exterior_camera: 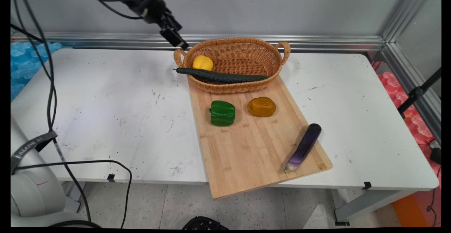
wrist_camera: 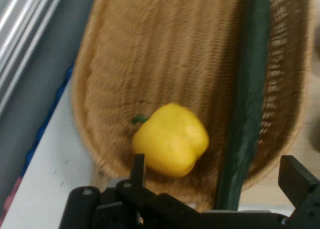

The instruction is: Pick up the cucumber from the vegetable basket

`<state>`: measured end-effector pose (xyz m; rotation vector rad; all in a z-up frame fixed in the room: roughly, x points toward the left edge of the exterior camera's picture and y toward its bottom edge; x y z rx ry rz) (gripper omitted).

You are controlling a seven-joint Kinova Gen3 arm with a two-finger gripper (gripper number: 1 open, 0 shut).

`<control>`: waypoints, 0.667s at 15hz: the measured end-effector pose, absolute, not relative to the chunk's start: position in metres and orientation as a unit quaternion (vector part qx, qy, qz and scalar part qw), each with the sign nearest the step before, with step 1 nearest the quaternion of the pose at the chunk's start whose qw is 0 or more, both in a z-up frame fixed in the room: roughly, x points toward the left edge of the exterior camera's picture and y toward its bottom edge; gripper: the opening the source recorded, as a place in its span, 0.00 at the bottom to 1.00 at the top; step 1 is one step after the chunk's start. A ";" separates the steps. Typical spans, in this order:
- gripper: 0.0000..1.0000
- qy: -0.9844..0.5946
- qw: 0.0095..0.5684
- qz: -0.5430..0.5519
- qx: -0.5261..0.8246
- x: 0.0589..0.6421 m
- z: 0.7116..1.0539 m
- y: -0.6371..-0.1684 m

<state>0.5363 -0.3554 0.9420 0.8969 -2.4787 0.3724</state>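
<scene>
A basket is set at the far end of a cutting board, with a pepper and a cucumber in it, while a second pepper, a potato and an eggplant are laid nearer on the board.

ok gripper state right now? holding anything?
Gripper: open and empty, raised over the left end of the basket, above the yellow pepper that lies in it beside the cucumber.
</scene>
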 end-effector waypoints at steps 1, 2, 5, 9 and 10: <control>1.00 -0.909 0.238 0.130 0.317 0.531 0.941 -0.360; 1.00 -0.915 0.239 0.122 0.302 0.523 0.938 -0.367; 1.00 -0.926 0.241 0.103 0.270 0.507 0.928 -0.383; 1.00 -0.938 0.241 0.079 0.237 0.487 0.911 -0.401; 1.00 -0.941 0.240 0.072 0.228 0.481 0.904 -0.407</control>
